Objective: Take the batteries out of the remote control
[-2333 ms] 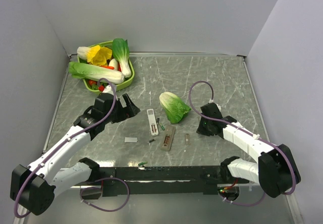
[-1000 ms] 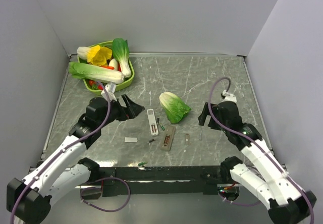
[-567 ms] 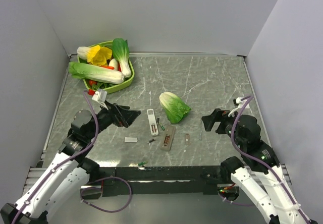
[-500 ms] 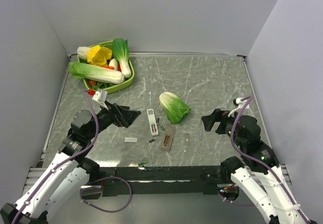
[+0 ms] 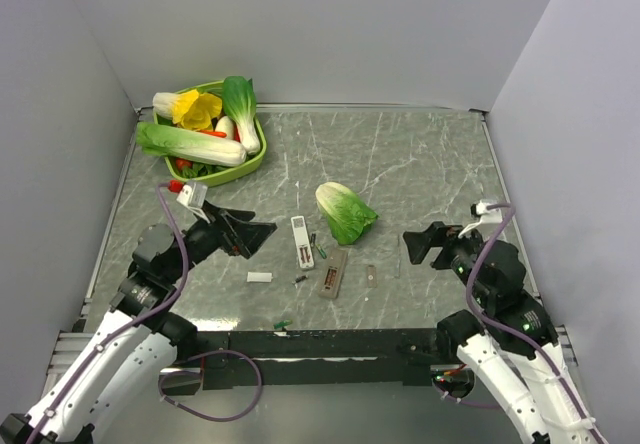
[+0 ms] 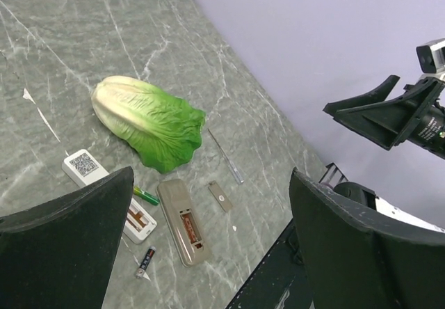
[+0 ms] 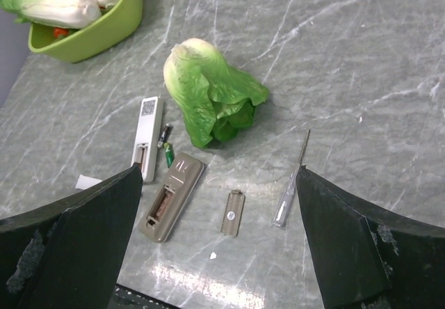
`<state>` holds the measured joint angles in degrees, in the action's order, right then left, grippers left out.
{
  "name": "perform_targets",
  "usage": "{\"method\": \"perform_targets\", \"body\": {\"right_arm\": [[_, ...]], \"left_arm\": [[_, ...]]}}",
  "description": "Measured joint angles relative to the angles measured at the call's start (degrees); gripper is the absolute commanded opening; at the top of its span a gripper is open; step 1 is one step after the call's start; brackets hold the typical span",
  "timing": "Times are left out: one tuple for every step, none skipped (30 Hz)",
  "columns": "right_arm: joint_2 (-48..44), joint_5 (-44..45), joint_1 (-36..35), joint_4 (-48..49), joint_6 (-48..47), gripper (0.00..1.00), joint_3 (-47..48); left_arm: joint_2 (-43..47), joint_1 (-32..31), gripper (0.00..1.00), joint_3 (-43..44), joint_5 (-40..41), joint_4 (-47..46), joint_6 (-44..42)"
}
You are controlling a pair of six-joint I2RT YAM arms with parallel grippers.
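Plainly both jaws wide, empty.

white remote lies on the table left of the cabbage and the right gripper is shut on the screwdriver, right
Not quite. The right gripper is open and empty; the screwdriver lies loose on the table, as the right wrist view shows. The white remote does lie left of the cabbage.

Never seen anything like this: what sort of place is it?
Probably a robot test bench: plain walls box in a table, a left arm and right arm stand at its near edge, with props like a cabbage and remote control.
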<state>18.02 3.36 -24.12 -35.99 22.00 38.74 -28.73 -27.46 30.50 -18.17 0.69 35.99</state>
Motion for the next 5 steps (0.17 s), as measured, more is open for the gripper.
{"method": "perform_targets", "body": {"right_arm": [[-0.39,0.02,0.0,0.0,-0.04,1.0,0.0],[-0.79,0.02,0.0,0.02,-0.09,1.0,0.0],[-1.14,0.02,0.0,0.04,-0.22,1.0,0.0],[-1.42,0.02,0.0,0.09,-0.24,1.0,0.0],[-1.55,0.02,0.0,0.11,-0.26,1.0,0.0]], "left_arm": [[0.0,0.0,0.97,0.0,0.02,0.02,0.0],[0.0,0.0,0.97,0.0,0.02,0.04,0.0],[0.0,0.0,0.97,0.0,0.02,0.09,0.0],[0.02,-0.02,0.97,0.0,0.04,0.13,0.0],[0.07,0.0,0.97,0.0,0.07,0.11,0.0]]}}
